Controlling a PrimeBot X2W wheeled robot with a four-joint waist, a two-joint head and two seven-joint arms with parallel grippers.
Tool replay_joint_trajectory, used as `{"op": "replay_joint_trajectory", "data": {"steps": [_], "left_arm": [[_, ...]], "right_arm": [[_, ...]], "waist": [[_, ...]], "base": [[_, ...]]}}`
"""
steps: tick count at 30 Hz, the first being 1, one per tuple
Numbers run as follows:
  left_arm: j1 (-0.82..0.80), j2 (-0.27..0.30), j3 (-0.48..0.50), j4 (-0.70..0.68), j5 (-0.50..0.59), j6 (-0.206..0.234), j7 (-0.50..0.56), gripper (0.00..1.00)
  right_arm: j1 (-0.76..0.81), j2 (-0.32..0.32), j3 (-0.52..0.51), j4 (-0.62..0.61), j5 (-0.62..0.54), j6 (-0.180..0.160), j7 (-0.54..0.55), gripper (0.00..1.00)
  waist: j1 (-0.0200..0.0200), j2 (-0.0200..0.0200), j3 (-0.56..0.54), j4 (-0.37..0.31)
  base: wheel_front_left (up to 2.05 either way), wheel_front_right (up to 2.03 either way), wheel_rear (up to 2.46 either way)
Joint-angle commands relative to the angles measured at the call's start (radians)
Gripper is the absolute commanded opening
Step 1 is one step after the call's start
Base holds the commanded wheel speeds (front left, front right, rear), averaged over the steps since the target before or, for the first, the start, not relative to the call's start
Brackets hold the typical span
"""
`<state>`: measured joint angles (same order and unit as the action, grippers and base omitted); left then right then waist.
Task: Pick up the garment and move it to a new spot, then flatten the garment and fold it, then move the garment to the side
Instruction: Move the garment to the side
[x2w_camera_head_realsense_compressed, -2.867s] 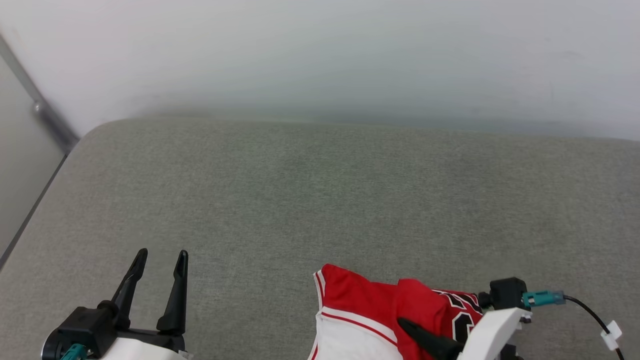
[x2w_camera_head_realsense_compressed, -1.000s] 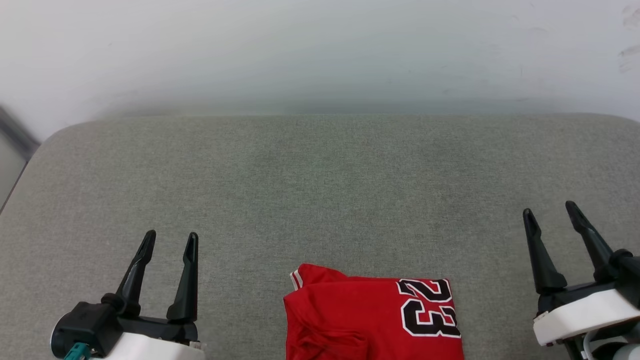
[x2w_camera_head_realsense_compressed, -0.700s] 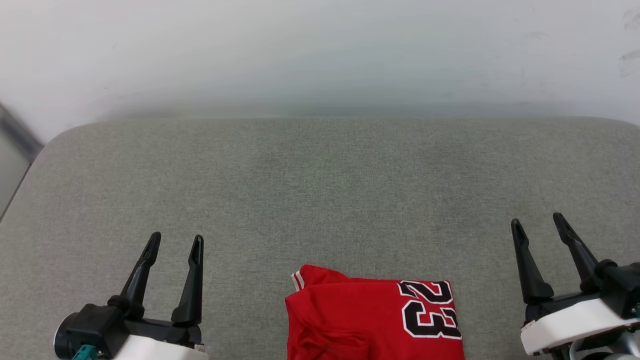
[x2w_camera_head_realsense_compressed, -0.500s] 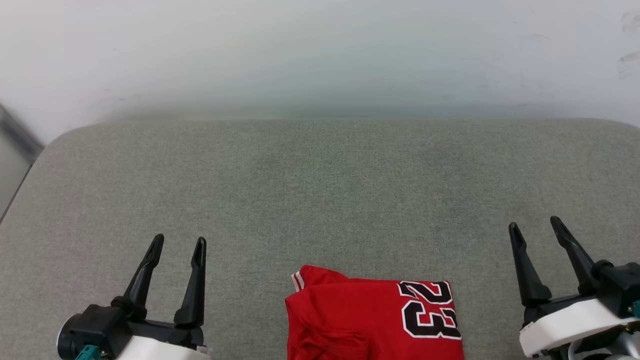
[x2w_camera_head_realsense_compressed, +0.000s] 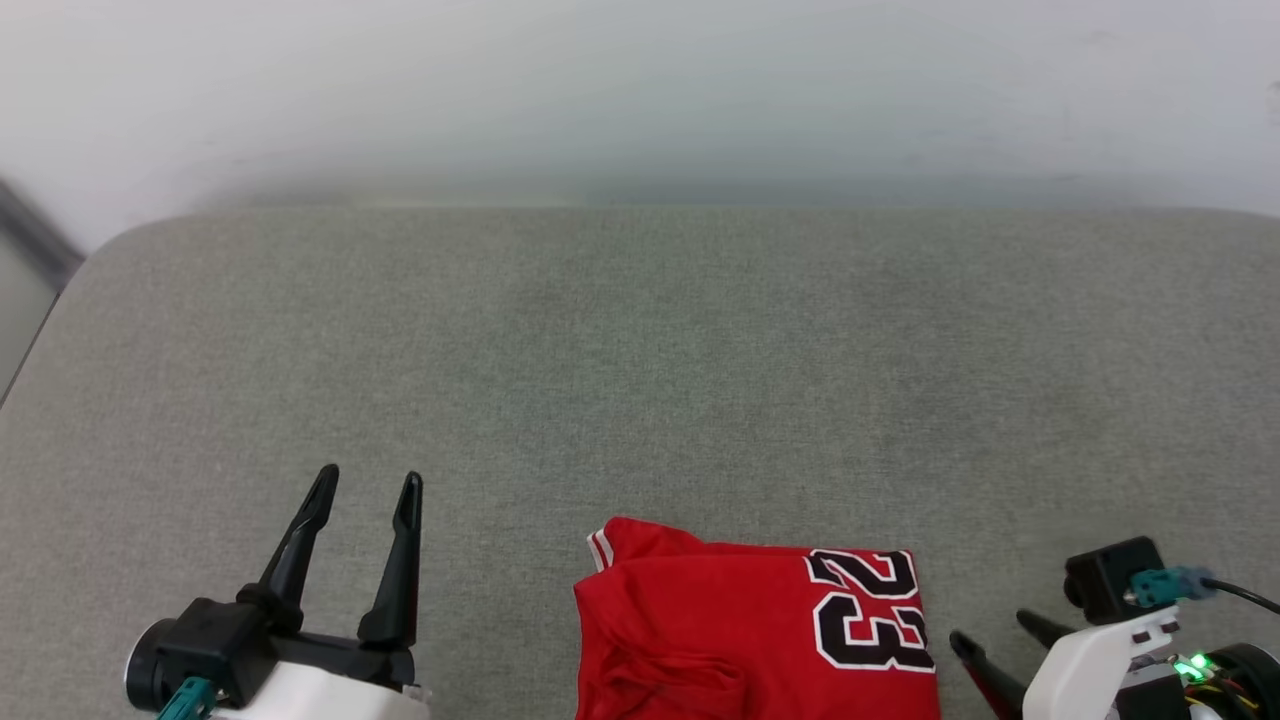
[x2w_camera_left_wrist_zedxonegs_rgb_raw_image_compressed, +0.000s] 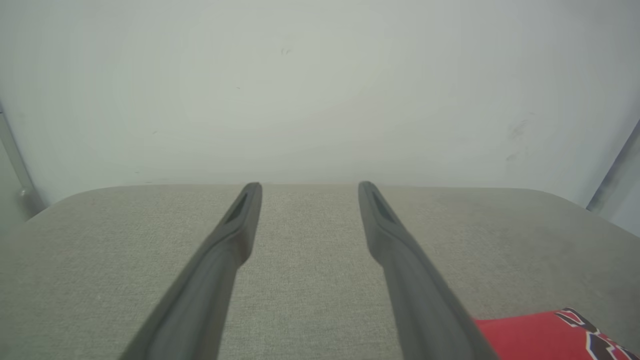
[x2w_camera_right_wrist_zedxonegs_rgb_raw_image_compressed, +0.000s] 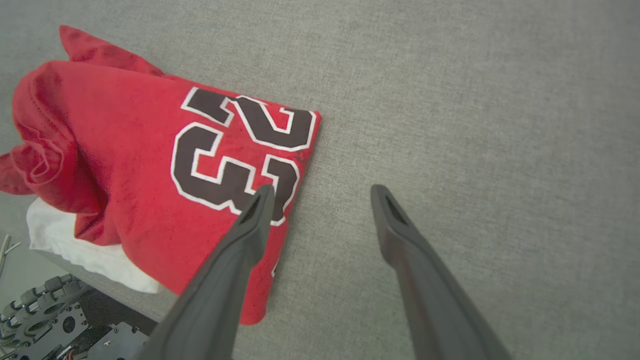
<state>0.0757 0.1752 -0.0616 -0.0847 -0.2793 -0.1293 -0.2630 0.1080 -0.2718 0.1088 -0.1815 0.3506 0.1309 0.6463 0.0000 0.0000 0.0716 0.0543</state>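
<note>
The shirt (x2w_camera_head_realsense_compressed: 720, 640) is red, with a black, white-outlined "23", red-and-white striped trim and white beneath. The cushion (x2w_camera_head_realsense_compressed: 640, 380) is flecked grey-green, the wall (x2w_camera_head_realsense_compressed: 640, 90) off-white. The left hand (x2w_camera_head_realsense_compressed: 370, 475) and right hand (x2w_camera_head_realsense_compressed: 988, 626) are black.

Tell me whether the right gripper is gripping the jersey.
No, the right gripper stands open by the jersey, nothing clamped between its fingers.

Right gripper (x2w_camera_head_realsense_compressed: 988, 628): was upright, well right of the garment (x2w_camera_head_realsense_compressed: 720, 630); now low and tipped over, jaws apart, pointing left with its tips just beside the garment's right edge.
Garment: three seconds back bunched under that gripper, white showing; now lies free, number up.
Head view: shifted slightly.
</note>
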Motion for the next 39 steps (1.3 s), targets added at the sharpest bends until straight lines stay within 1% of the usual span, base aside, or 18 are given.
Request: {"op": "replay_joint_trajectory", "data": {"steps": [1,5,7,9,16,24,25,26,27,30,33,39], "left_arm": [[-0.015,-0.002,-0.003,0.002,0.005,-0.001,-0.002,1.0],[-0.035,-0.005,-0.019,0.007,0.006,-0.001,-0.002,1.0],[-0.043,-0.007,-0.02,0.012,0.004,-0.001,-0.002,1.0],[-0.05,-0.01,-0.025,0.019,0.008,-0.001,-0.002,1.0],[-0.064,-0.015,-0.037,0.033,0.01,-0.001,-0.002,1.0],[-0.077,-0.016,-0.05,0.041,0.01,-0.001,-0.002,1.0],[-0.076,-0.014,-0.058,0.045,0.009,-0.001,-0.002,1.0],[-0.076,-0.01,-0.068,0.048,0.005,-0.001,-0.002,1.0],[-0.076,-0.005,-0.073,0.051,0.003,-0.001,-0.002,1.0],[-0.067,-0.007,-0.077,0.054,0.001,-0.001,-0.002,1.0],[-0.057,-0.009,-0.082,0.053,-0.002,-0.001,-0.002,1.0],[-0.055,-0.014,-0.112,0.034,0.015,-0.001,-0.002,1.0]], "right_arm": [[0.001,-0.006,0.005,-0.007,0.006,0.0,0.017,1.0],[-0.022,0.024,0.004,-0.004,0.032,0.0,0.161,1.0],[-0.032,0.055,-0.003,0.018,0.048,0.0,0.211,1.0],[-0.045,0.067,0.009,0.04,0.047,0.0,0.251,1.0],[-0.074,0.11,0.029,0.144,-0.007,0.0,0.304,1.0],[-0.101,0.136,0.083,0.285,-0.061,0.001,0.283,1.0],[-0.102,0.136,0.092,0.306,-0.064,0.001,0.285,0.64],[-0.102,0.133,0.102,0.324,-0.067,0.001,0.285,0.23],[-0.102,0.127,0.114,0.337,-0.072,0.001,0.283,0.0],[-0.117,0.094,0.138,0.35,-0.087,0.001,0.263,0.0],[-0.151,0.042,0.165,0.331,-0.108,-0.001,0.24,0.0],[-0.247,-0.121,0.281,0.23,-0.158,-0.001,0.209,0.0]], "waist": [[0.0,0.0,0.009,0.006],[0.0,0.0,0.034,0.027],[0.0,0.0,0.042,0.039],[0.0,0.0,0.048,0.055],[0.0,0.0,0.065,0.112],[0.0,0.0,0.081,0.147],[0.0,0.0,0.081,0.148],[0.0,0.0,0.08,0.149],[0.0,0.0,0.077,0.147],[0.0,0.0,0.064,0.13],[0.0,0.0,0.049,0.096],[0.0,0.0,0.048,-0.007]], "base": [[0.0,0.0,0.0],[0.0,0.0,0.0],[0.0,0.0,0.0],[0.0,0.0,0.0],[0.0,0.0,0.0],[0.0,0.0,0.0],[0.0,0.0,0.0],[0.0,0.0,0.0],[0.0,0.0,0.0],[0.0,0.0,0.0],[0.0,0.0,0.0],[0.0,0.0,0.0]]}}
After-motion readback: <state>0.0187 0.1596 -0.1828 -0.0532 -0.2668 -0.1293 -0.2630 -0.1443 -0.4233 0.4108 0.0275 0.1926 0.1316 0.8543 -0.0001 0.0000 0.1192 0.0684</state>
